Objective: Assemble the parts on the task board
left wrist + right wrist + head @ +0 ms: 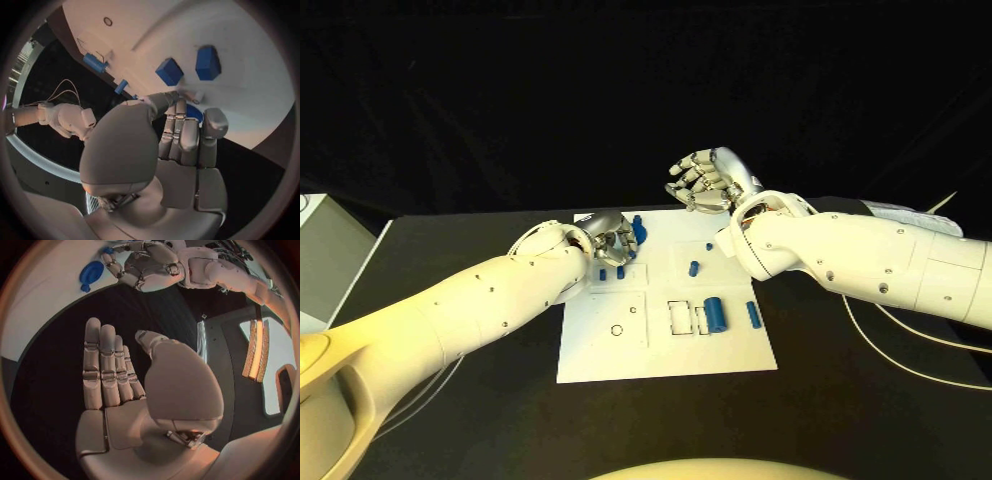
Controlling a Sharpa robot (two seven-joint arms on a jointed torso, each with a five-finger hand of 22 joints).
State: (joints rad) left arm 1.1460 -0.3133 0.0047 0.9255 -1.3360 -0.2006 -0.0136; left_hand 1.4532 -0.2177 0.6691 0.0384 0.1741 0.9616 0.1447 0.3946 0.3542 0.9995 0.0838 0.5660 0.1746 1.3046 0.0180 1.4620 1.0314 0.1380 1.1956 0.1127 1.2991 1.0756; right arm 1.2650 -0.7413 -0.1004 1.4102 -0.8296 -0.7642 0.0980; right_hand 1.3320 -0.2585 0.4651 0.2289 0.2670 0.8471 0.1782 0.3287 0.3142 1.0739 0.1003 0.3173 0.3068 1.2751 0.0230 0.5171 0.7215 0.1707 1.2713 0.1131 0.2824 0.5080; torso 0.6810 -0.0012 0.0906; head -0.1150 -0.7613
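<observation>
The white task board (661,350) lies in the middle of the black table. Blue parts rest on it: a cylinder (714,313), a slim bar (751,314), a small piece (694,267) and two blocks (169,71) (207,62). My left hand (610,238) is over the board's far left corner. Its fingers (181,130) reach down beside a round blue part (195,113), and they are closed on something. My right hand (711,180) is raised beyond the board's far edge. Its fingers (103,365) are stretched out and empty.
A pale box (329,260) stands at the table's left edge. White cables (906,350) trail over the table on the right, under my right arm. Black tabletop shows around the board on all sides.
</observation>
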